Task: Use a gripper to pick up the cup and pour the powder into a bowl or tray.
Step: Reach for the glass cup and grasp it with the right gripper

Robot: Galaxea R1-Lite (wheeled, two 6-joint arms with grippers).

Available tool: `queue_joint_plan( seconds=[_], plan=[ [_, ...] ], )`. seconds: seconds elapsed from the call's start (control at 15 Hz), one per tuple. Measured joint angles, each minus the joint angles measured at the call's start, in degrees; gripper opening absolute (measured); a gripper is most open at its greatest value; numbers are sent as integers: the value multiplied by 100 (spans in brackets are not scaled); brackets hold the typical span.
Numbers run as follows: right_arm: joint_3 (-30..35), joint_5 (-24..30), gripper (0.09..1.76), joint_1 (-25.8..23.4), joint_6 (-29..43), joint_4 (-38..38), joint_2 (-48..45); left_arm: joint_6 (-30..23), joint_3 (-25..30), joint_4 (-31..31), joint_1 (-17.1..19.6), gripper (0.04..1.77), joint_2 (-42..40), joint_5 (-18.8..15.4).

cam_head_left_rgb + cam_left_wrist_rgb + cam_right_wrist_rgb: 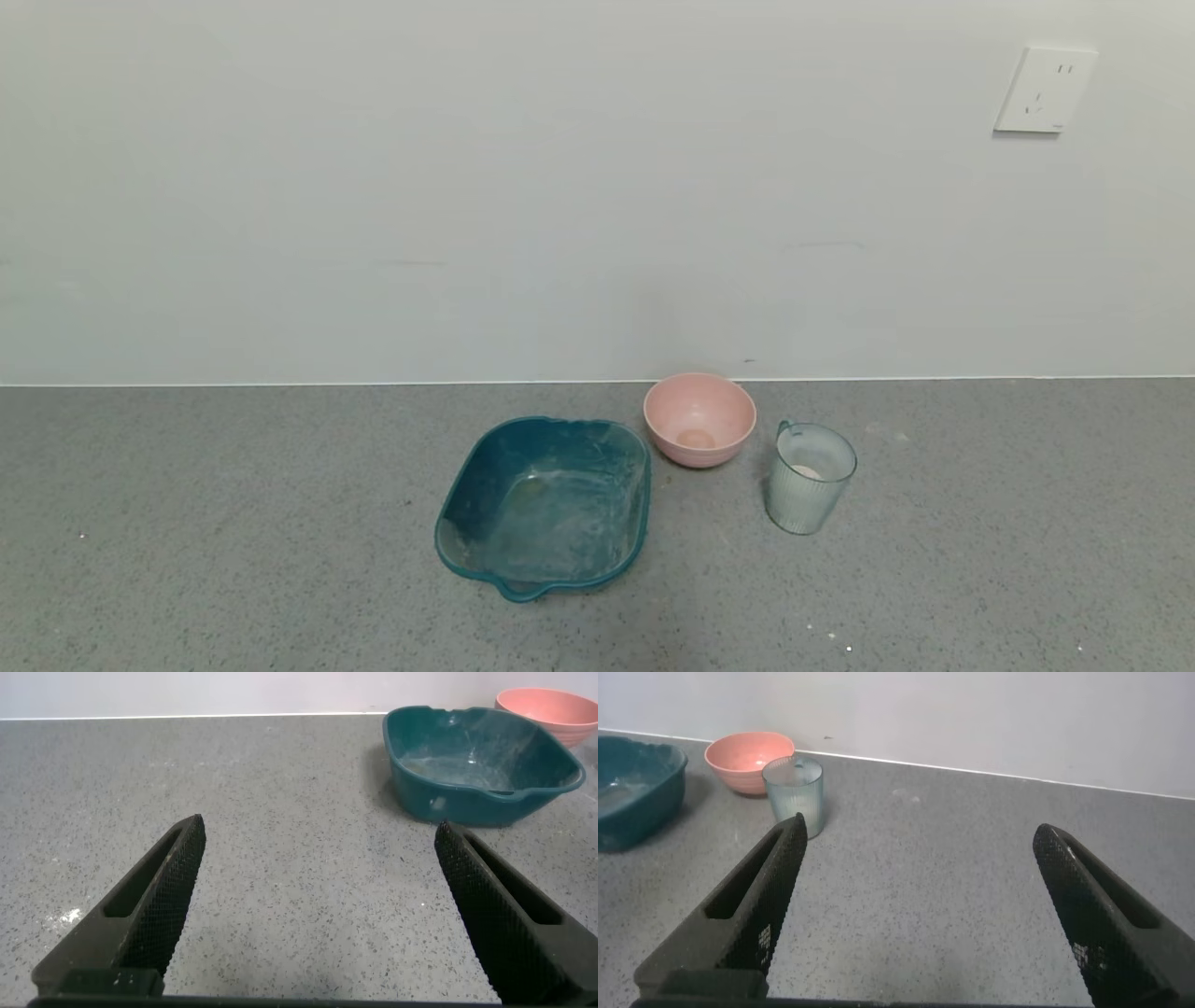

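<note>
We see the cup [809,477] standing by the pink bowl [699,418], with maybe some powder [807,471] inside. The tray [546,504] sits beside them. Our left gripper [318,915] and right gripper [920,905] are both wide apart, holding nothing.

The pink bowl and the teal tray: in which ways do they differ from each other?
The pink bowl is round and opaque; the teal tray is squarish with rounded corners and lip handles. The tray is clearly larger and sits nearer the robot; the bowl stands closer to the wall. The tray's inside looks dusty and whitish, while the bowl holds only a small beige patch at its bottom. Both stand upright on the grey counter, untouched.
</note>
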Motion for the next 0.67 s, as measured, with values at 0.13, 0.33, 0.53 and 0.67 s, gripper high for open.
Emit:
queue_joint_plan(
  seconds=[0.13, 0.33, 0.53, 0.67],
  plan=[
    [0, 0, 176, 0, -20, -9, 0, 0, 0, 2, 0, 176, 0, 0],
    [0, 0, 176, -2, -28, -34, 0, 0, 0, 2, 0, 176, 0, 0],
    [-241, 24, 176, -4, -74, 10, 2, 0, 0, 2, 0, 176, 0, 0],
    [-614, 57, 176, 0, -96, 35, 127, 0, 0, 0, 0, 176, 0, 0]
  ],
)
